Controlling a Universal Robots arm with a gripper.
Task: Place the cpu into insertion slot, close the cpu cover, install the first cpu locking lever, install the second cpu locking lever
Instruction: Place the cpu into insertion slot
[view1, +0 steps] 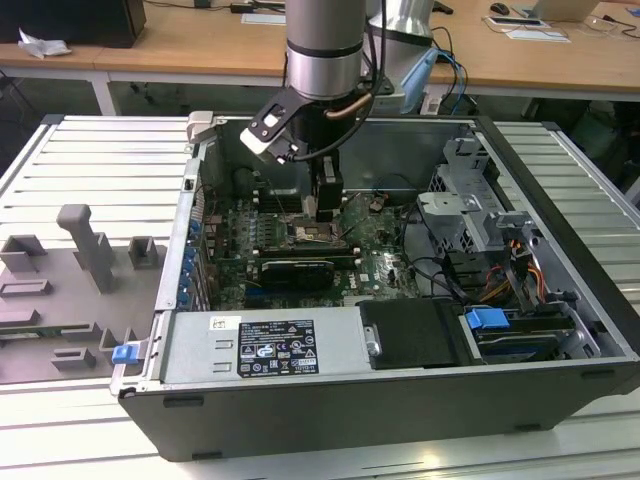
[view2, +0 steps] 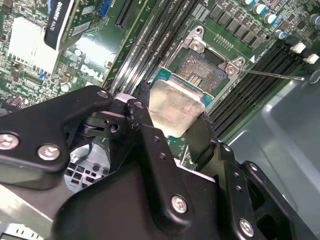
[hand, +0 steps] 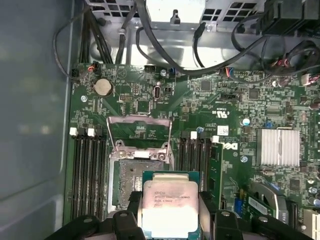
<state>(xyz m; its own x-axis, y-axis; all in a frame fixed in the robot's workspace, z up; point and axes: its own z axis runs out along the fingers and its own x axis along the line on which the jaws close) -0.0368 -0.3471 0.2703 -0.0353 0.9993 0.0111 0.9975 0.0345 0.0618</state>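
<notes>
Claw (hand: 171, 223) pinches the chip (hand: 169, 197) by two edges above the open socket (hand: 131, 181); lowered off-centre, it could jam or bend contacts.

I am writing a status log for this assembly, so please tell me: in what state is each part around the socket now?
cpu: gripped, held over the slot, not seated.
gripper: shut on the cpu.
insertion slot: empty, uncovered.
cpu cover: swung open.
locking lever: released, sticking out.
computer case: side panel off.
</notes>
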